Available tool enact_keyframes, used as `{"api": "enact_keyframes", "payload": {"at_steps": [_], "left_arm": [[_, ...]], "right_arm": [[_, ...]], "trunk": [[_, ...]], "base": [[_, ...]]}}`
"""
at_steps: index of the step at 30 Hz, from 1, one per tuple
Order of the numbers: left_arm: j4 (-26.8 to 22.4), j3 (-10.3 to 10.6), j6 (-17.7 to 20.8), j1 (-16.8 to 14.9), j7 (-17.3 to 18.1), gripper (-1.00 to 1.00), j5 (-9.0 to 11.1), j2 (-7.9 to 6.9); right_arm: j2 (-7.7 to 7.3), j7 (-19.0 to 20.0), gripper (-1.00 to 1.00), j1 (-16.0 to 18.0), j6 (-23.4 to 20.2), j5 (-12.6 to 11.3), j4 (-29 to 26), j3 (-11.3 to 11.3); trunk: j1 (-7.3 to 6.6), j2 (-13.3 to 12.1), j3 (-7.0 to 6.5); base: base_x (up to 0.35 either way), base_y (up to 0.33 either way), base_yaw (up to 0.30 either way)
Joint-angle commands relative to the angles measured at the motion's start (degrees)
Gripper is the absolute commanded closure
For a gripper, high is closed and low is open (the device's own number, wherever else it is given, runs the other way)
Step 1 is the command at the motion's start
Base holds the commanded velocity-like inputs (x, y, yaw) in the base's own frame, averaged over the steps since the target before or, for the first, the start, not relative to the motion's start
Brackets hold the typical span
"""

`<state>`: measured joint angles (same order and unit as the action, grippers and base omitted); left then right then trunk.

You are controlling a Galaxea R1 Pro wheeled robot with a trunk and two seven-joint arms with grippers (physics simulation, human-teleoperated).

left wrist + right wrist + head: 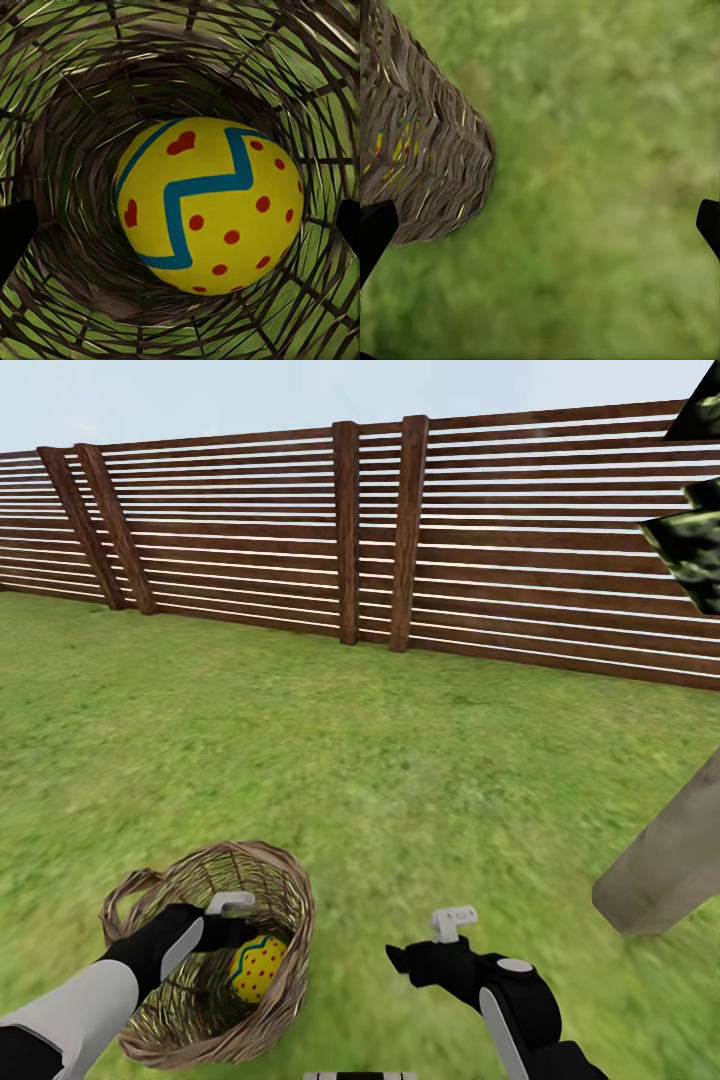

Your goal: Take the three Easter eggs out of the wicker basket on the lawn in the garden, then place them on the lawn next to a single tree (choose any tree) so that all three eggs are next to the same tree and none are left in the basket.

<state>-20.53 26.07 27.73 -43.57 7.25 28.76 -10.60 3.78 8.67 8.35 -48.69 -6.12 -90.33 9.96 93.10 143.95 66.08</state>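
You are looking down at the green lawn [380, 760], and the brown basket [290, 920] is sitting on the grass low on your left side. Your left claw [222, 932] is reaching down inside the basket, right over the egg [256, 968]. In the left wrist view a single yellow egg is lying at the bottom of the basket [67, 90], painted with red dots, a blue zigzag and red heart shapes. The two dark fingers [15, 236] are standing wide apart, one on each side of the egg, and they are not holding anything. Your right claw [425, 950] is hanging over bare grass just beside the basket. In the right wrist view its fingers [375, 229] are also spread wide and holding nothing, with the basket wall [427, 165] close by on the grass [600, 150]. A thick pale tree trunk [665, 860] is standing near you on the right. The brown wooden fence [400, 530] is running along the far side of the lawn.
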Motion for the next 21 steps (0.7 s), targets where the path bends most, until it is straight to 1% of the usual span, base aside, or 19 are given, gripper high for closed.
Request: {"api": "enact_keyframes", "payload": {"at_steps": [1,3,9,21], "left_arm": [[-0.2,0.2,0.2,0.0,0.1,-1.0,0.1,-0.04],[-0.3,0.2,0.2,0.0,0.1,-1.0,0.1,-0.04],[-0.4,0.2,0.2,0.0,0.1,-1.0,0.1,-0.04],[-0.8,0.2,0.2,0.0,0.1,-1.0,0.1,-0.04]], "right_arm": [[0.17,-0.1,-1.0,0.0,-0.3,-0.4,-0.2,-0.1],[0.39,-0.1,-1.0,0.0,-0.4,-0.4,-0.4,-0.2],[0.64,-0.1,-1.0,0.4,-0.6,-0.5,-0.5,-0.5],[0.7,-0.1,-1.0,0.5,-0.4,-0.5,-0.5,-0.5]], "trunk": [[-0.01,0.0,0.05],[-0.01,0.0,0.05],[0.14,0.1,1.38],[0.45,0.3,4.04]], "base": [[0.0,0.0,0.0],[0.0,0.0,0.0],[0.0,0.0,0.0],[0.0,0.0,0.0]]}}
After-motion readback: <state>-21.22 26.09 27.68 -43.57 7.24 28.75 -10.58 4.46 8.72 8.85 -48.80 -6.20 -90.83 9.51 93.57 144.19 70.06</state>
